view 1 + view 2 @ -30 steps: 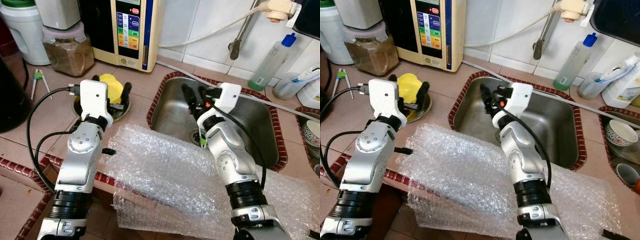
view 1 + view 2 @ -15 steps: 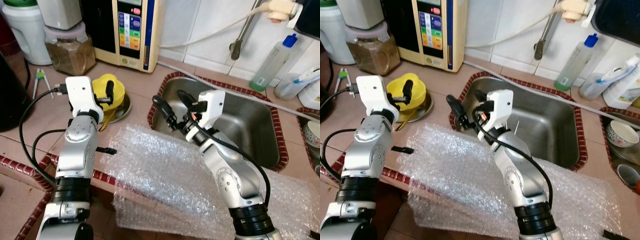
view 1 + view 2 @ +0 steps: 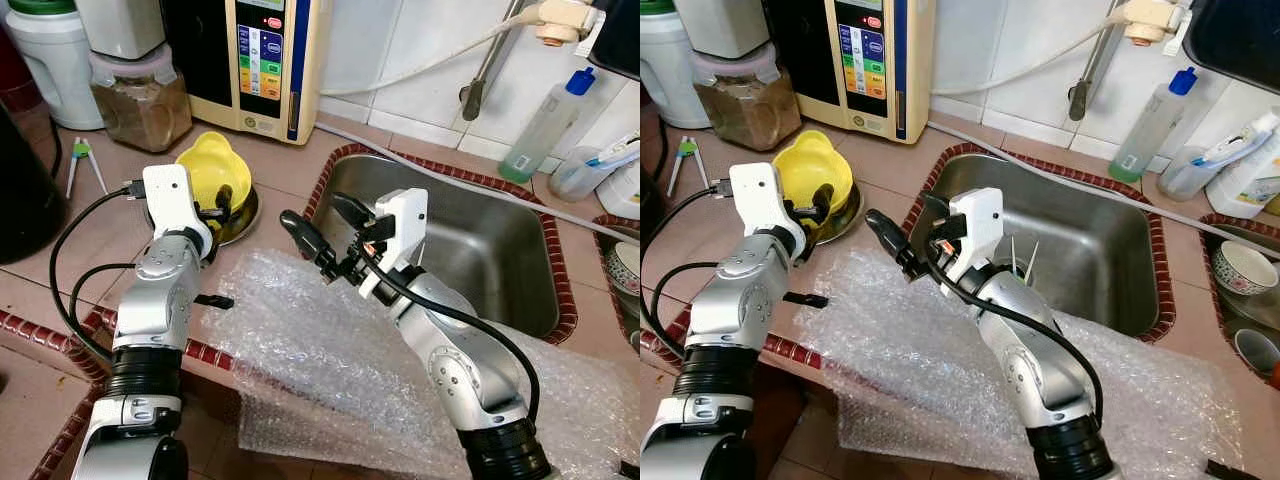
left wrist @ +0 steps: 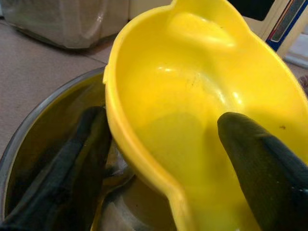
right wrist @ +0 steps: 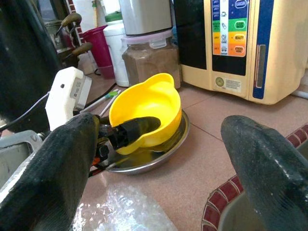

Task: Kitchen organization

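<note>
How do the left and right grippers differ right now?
The left gripper has its jaws straddling the rim of the yellow bowl, one inside and one outside; the right gripper holds nothing, jaws wide open. The left is down at the steel dish under the bowl; the right hangs over the counter beside the sink. Both have black fingers.

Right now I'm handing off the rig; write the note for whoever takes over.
Left claw: fingers straddle the rim of the yellow bowl, one inside, one outside; whether they pinch it I cannot tell. The bowl sits tilted in the steel dish on the counter, left of the sink.
Right claw: open, empty, above the bubble wrap at the sink's left edge, pointing toward the bowl.
Done: left claw placed on the bowl.
Left: let go of the bowl and draw back.
</note>
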You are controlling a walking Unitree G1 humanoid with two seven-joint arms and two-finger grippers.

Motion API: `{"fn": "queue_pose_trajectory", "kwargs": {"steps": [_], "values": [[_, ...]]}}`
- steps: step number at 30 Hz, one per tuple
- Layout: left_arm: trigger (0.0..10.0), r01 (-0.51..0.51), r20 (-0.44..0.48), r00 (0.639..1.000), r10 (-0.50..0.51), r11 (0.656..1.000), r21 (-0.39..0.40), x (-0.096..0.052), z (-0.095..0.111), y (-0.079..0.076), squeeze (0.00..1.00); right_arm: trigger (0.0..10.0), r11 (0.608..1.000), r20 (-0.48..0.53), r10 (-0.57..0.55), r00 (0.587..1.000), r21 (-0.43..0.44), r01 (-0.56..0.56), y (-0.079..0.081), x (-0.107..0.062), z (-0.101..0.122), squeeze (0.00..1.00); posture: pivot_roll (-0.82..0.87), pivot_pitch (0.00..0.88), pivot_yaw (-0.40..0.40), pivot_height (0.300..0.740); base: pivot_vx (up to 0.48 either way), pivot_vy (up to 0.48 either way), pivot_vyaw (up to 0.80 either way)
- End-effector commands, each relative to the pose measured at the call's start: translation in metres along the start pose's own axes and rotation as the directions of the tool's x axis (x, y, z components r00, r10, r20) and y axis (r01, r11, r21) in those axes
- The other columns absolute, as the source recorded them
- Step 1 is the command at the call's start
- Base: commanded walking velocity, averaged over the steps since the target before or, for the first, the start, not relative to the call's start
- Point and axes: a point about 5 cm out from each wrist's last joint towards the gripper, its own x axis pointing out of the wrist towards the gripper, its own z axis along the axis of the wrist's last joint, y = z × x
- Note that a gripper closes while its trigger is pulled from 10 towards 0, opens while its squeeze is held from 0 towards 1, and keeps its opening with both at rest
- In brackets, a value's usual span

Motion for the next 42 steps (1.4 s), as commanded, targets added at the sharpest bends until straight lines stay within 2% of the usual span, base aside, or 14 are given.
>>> {"fn": "queue_pose_trajectory", "kwargs": {"steps": [1, 14, 26, 39, 42], "values": [[0.0, 0.0, -0.048, 0.999, 0.0, 1.0, -0.004, 0.0008, -0.008, -0.001, 0.0, 10.0, 1.0, 0.003, 0.014, 1.0, -0.019, -0.014, 0.0021, -0.0032, 0.0034, 0.0, 0.09, 0.121, -0.099, 0.74, 0.0, 0.0, 0.0], [0.0, -0.011, -0.049, 0.999, 0.011, 1.0, -0.001, 0.0014, -0.0067, 0.0039, 0.0, 10.0, 1.0, -0.001, 0.024, 1.0, -0.017, -0.024, 0.0028, -0.0026, 0.0026, 0.0, 0.09, 0.119, -0.097, 0.74, 0.0, 0.0, 0.0], [0.0, -0.01, -0.032, 0.999, 0.009, 1.0, -0.023, 0.0018, -0.0054, 0.0024, 0.0, 10.0, 0.999, -0.003, 0.029, 1.0, -0.017, -0.029, 0.0008, -0.0027, 0.0046, 0.0, 0.08, 0.116, -0.105, 0.74, 0.0, 0.0, 0.0], [0.0, 0.007, 0.011, 1.0, -0.007, 1.0, -0.001, -0.0024, -0.0038, -0.0021, 0.0, 10.0, 0.999, -0.004, 0.027, 1.0, -0.021, -0.027, 0.0007, -0.0012, 0.0041, 0.0, 0.09, 0.109, -0.105, 0.74, 0.0, 0.0, 0.0], [0.0, -0.006, 0.05, 0.999, 0.006, 1.0, 0.007, -0.0039, -0.0017, -0.0017, 0.0, 10.0, 1.0, -0.002, 0.018, 1.0, -0.021, -0.018, 0.0, -0.001, 0.0039, 0.0, 0.09, 0.108, -0.104, 0.74, 0.0, 0.0, 0.0]]}}
